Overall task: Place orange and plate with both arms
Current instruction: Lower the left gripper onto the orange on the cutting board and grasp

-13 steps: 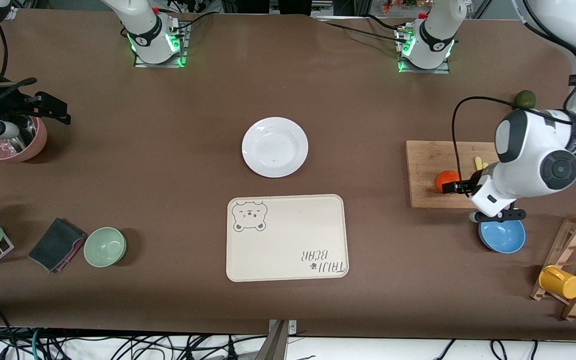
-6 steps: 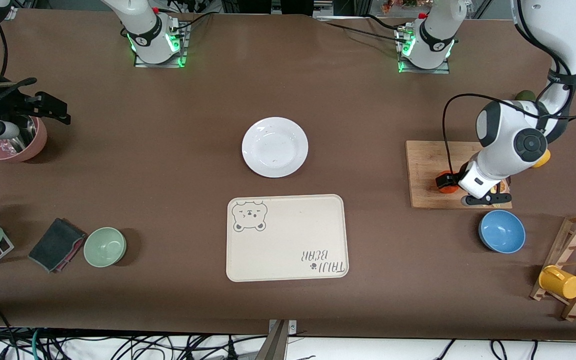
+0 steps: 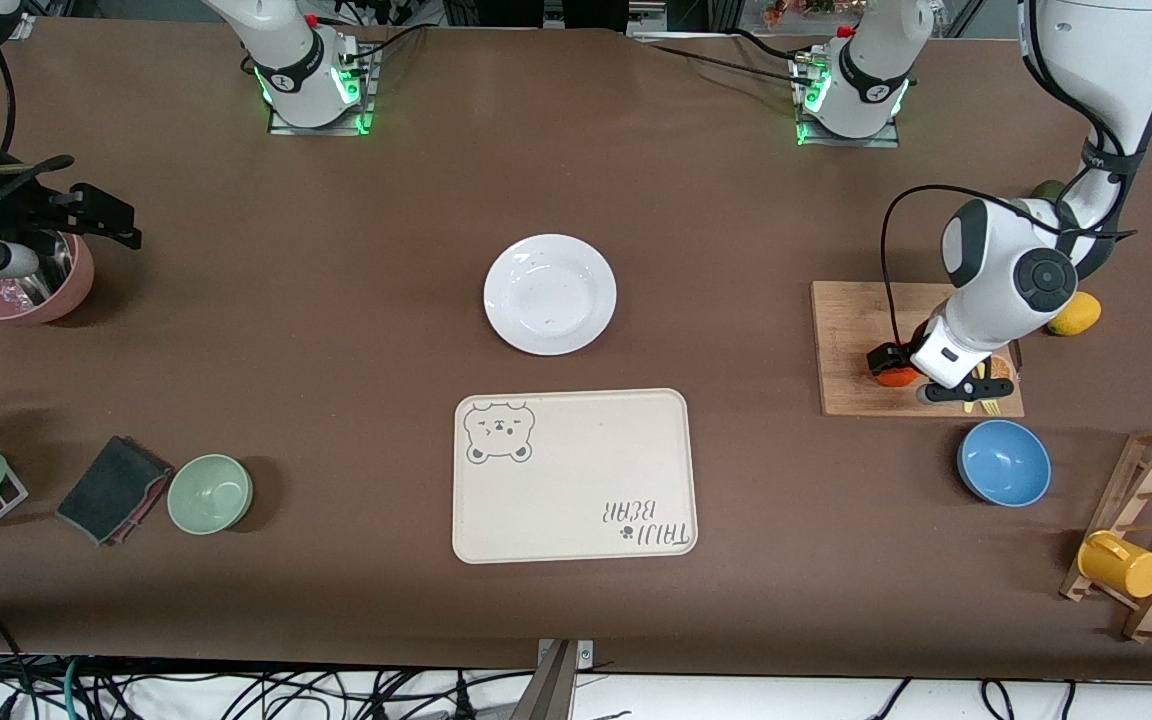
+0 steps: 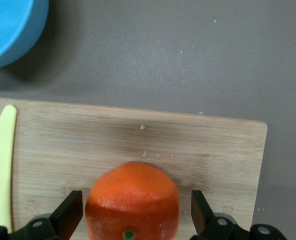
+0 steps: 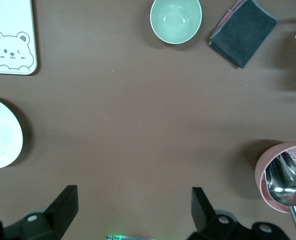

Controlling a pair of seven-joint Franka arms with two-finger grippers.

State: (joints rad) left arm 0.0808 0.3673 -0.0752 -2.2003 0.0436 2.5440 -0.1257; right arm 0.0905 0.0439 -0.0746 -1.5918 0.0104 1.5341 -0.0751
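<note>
Middle right of the front view: the orange [image 3: 896, 376], small, round, glossy red-orange, sits on a wooden cutting board [image 3: 851, 340]. The left gripper [image 4: 136, 216] straddles it, fingers [image 4: 71, 214] spread wide, gaps on both sides. The plain white plate [image 3: 549, 294] lies at centre. The right gripper [image 5: 133, 210] waits at upper left, wide open.

— Where's the orange [image 4: 132, 200]?
— On the wooden cutting board [image 3: 851, 340] toward the left arm's end of the desk: round, bright red-orange.
— And the plate [image 3: 549, 294]?
— Plain white, round, flat on the desk mid-table, farther from the front camera than the bear-print tray [image 3: 576, 490].
</note>
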